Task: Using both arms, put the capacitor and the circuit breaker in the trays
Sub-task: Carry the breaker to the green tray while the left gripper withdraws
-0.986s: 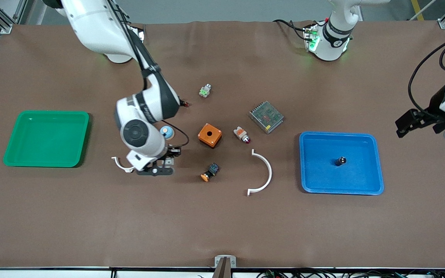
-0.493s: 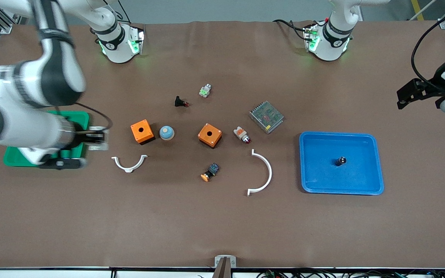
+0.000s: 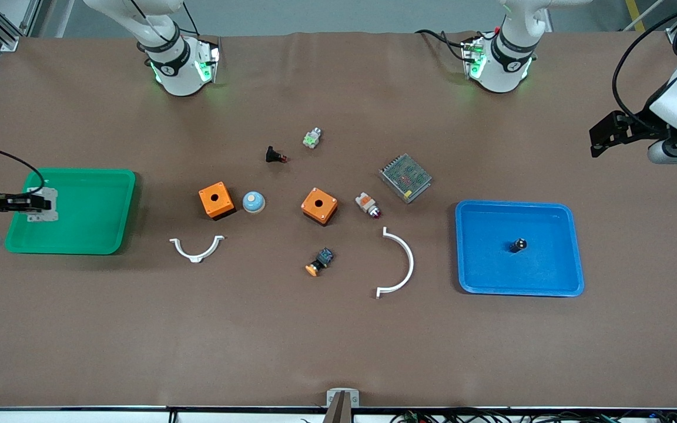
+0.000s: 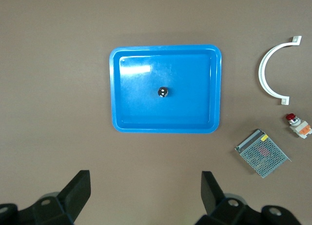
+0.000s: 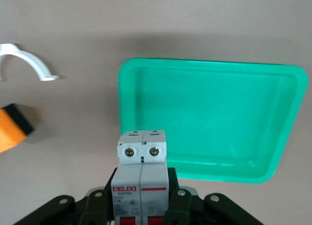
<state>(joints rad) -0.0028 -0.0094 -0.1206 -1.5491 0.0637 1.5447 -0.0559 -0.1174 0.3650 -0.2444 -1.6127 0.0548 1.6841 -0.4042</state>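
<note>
The circuit breaker [image 3: 43, 205], a white-grey block with red levers, is held in my right gripper [image 3: 30, 204] over the rim of the green tray [image 3: 109, 211] at the right arm's end. In the right wrist view the breaker [image 5: 141, 156] sits between the shut fingers, with the green tray [image 5: 219, 112] below it. The capacitor [image 3: 518, 245], a tiny black cylinder, stands in the blue tray [image 3: 550, 217]. It also shows in the left wrist view [image 4: 163, 92]. My left gripper [image 3: 600, 136] hangs open and empty in the air beside the blue tray [image 4: 126, 88]; its fingers [image 4: 80, 183] are wide apart.
On the table between the trays lie two orange boxes [image 3: 216, 200] [image 3: 319, 205], a blue dome [image 3: 253, 202], two white curved clips [image 3: 196, 249] [image 3: 400, 264], a mesh power supply [image 3: 405, 177], an orange-capped push button [image 3: 319, 262] and a white and orange part [image 3: 368, 205].
My right arm swung from the table's middle to the green tray, carrying the circuit breaker. My left gripper drifted a little toward the robots' bases.
</note>
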